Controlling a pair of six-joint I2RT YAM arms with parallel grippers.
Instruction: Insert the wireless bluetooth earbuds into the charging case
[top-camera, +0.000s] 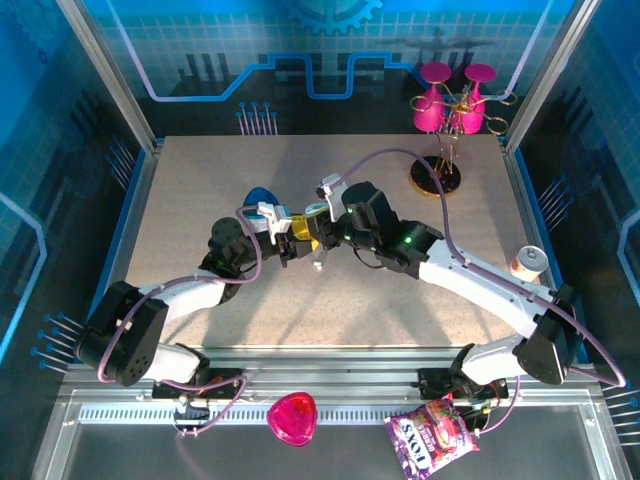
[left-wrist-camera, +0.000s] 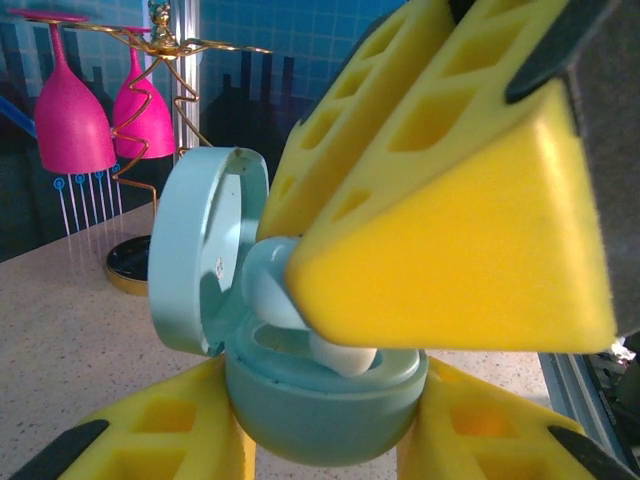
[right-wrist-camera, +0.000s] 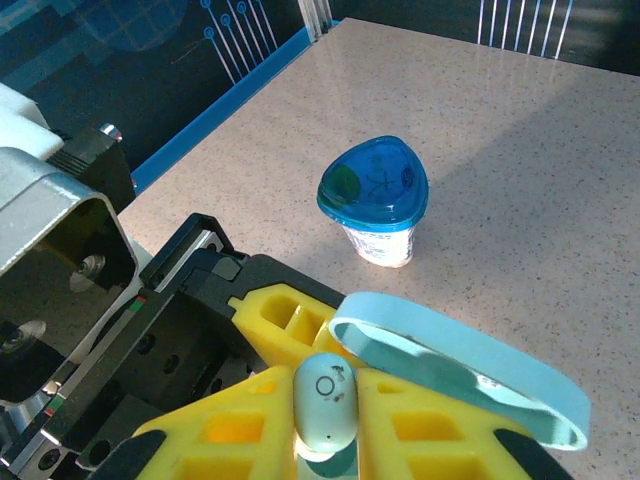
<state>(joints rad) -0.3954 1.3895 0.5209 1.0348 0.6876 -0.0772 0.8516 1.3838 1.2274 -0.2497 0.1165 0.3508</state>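
Left gripper (left-wrist-camera: 322, 452) clamped on the case (left-wrist-camera: 300, 400), lid (left-wrist-camera: 200, 260) tipped open, steadying it as the target. Right gripper (right-wrist-camera: 325, 428) pinches an earbud (right-wrist-camera: 325, 395) from above, end down in the case's well, lined up to seat.

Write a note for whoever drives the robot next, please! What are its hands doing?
Left hand: shut on the charging case, whose lid is open.
Right hand: shut on one earbud, its lower end in the case's well.
Done: lid open, earbud at the case.
Left: seat it fully, let go, close the lid. Whether another earbud already sits inside is unclear.
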